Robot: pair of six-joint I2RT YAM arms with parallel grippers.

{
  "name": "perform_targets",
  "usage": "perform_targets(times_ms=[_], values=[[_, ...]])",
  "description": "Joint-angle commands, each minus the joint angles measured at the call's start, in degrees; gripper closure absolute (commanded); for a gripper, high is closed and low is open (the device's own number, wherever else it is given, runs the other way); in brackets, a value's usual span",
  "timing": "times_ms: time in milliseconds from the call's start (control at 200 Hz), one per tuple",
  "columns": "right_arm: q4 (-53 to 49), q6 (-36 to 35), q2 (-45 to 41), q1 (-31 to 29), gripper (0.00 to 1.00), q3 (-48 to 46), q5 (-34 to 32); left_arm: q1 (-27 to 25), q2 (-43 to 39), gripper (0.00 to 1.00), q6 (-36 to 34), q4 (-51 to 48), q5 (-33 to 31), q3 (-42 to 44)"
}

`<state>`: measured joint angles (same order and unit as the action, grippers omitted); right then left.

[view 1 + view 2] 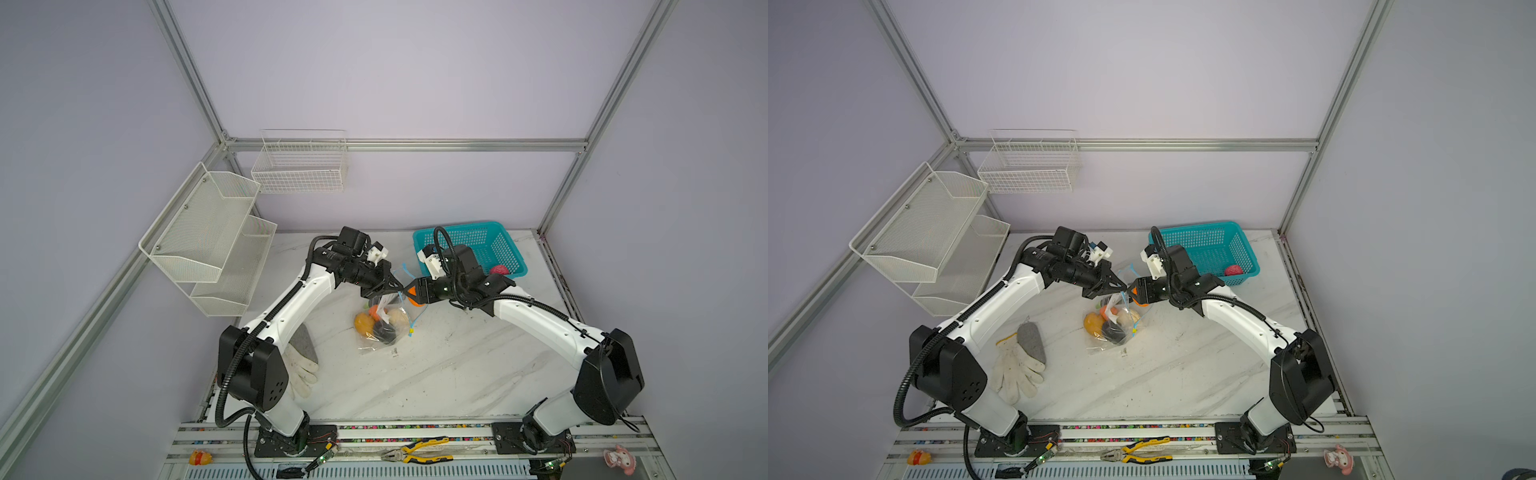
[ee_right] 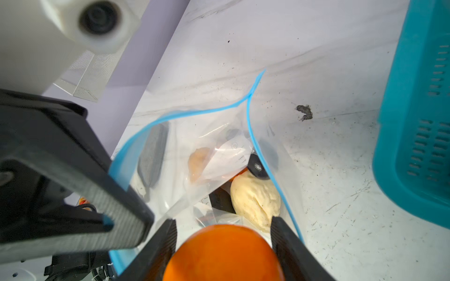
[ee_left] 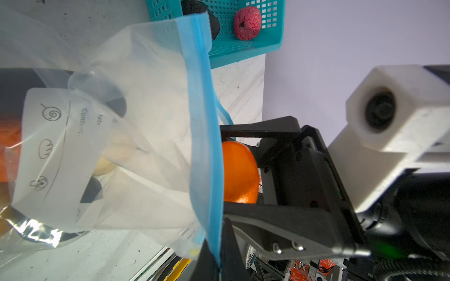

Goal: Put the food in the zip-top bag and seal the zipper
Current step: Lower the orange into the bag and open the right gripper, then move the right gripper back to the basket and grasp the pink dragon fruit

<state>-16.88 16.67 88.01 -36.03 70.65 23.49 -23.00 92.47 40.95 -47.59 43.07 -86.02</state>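
While left fingers (image 1: 395,286) pinch one bag (image 3: 146,97) | right fingers (image 1: 412,291) grasp one orange (image 2: 224,253)

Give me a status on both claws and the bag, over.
Left claw shut on zipper edge, holding bag mouth open. Right claw grips orange fruit at the mouth. Pink fruit in teal basket.

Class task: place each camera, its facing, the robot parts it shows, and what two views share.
Top views: high up, looking down on the table; both arms, left pincer, right pincer.
Left wrist: on left arm, facing zip-top bag; right pincer grips orange fruit.
Right wrist: on right arm, looking into bag; own fingers show.
Shared: both wrist views show the teal basket.
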Motion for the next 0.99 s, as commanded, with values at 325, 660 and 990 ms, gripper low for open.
perform_targets(times_ms=[325, 660, 990], values=[[-1.38, -0.47, 0.69, -0.18, 0.38, 1.38, -2.80, -0.21, -3.08, 1.00, 0.44, 0.84, 1.38, -2.80], [-2.95, -1.20, 1.26, -0.22, 0.24, 3.96, -3.40, -0.55, -2.99, 1.00, 0.36, 0.81, 1.22, -2.58], [-13.62, -5.79, 1.82, 5.31, 0.29, 14.81, -12.38, -0.55, -3.08, 1.00, 0.01, 0.92, 1.40, -1.75]])
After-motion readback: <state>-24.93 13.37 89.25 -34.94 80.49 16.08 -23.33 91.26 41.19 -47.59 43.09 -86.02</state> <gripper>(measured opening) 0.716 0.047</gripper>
